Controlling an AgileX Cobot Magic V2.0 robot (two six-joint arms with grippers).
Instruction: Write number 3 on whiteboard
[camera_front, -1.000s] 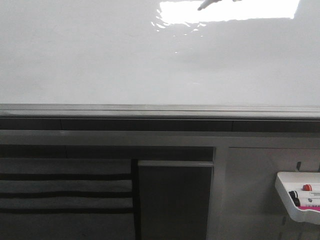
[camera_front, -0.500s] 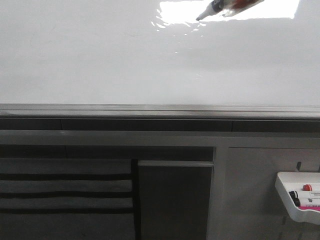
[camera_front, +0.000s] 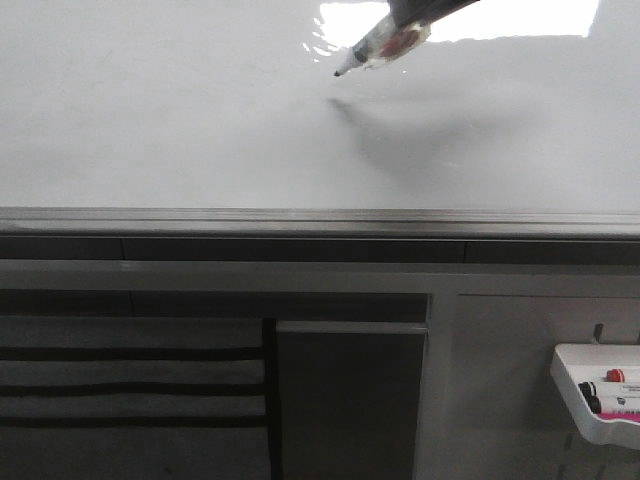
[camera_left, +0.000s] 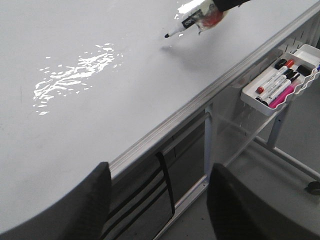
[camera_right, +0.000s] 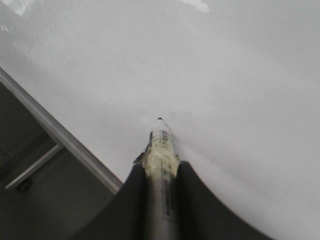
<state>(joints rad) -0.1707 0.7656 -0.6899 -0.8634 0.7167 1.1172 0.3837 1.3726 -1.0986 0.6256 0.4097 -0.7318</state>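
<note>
Since the earlier frames the marker (camera_front: 380, 45) has been carried lower and leftward over the whiteboard (camera_front: 180, 130), clamped in the right hand (camera_right: 159, 172). Its long axis slants toward the board, tip just above unmarked surface; no number 3 is drawn. The left hand (camera_left: 157, 200) stands open, well apart.

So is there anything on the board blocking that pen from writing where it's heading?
Nothing visible. The marker in the right gripper hangs over bare whiteboard; only its shadow and a light reflection lie beneath.
</note>
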